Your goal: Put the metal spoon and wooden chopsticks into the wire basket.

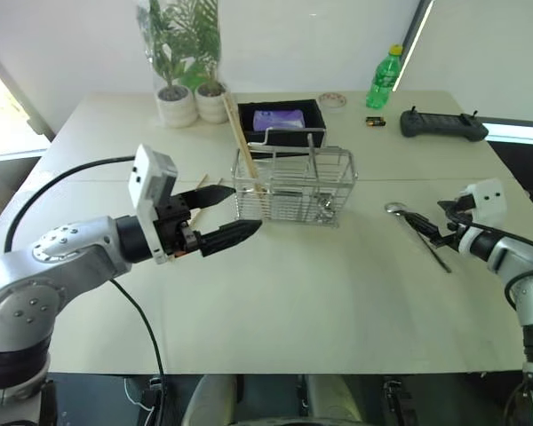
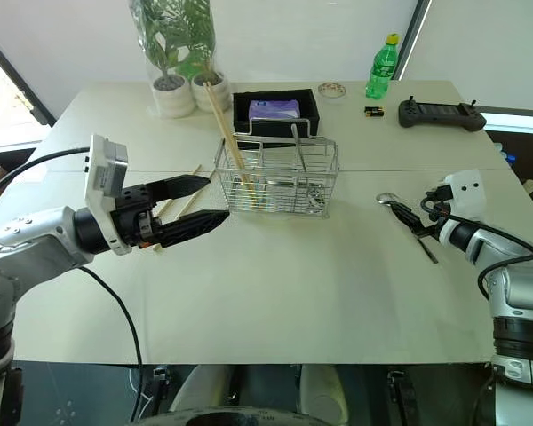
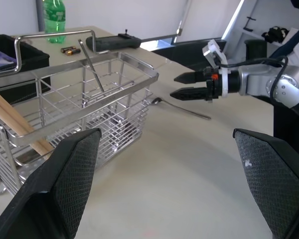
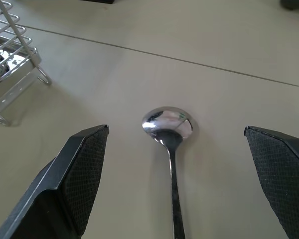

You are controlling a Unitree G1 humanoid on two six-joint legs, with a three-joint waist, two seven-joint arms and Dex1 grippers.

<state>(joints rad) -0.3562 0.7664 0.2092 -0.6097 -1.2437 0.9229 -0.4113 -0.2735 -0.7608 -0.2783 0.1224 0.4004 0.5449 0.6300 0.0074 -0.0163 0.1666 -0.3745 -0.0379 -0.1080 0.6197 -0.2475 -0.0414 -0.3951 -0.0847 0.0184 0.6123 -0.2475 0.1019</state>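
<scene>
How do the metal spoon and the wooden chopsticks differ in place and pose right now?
The metal spoon lies flat on the table, outside the wire basket; two of the wooden chopsticks lean inside it. The spoon is shiny silver, the chopsticks pale wood. Neither is held; both pincers are open.

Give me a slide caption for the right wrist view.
Open right gripper poised over the spoon lying on the table, basket corner nearby.

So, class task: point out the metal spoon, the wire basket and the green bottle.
metal spoon (image 4: 167,122): right wrist view, on its bowl.
wire basket (image 1: 293,188): left eye view, on its front wire wall.
green bottle (image 1: 384,82): left eye view, on its body.
</scene>
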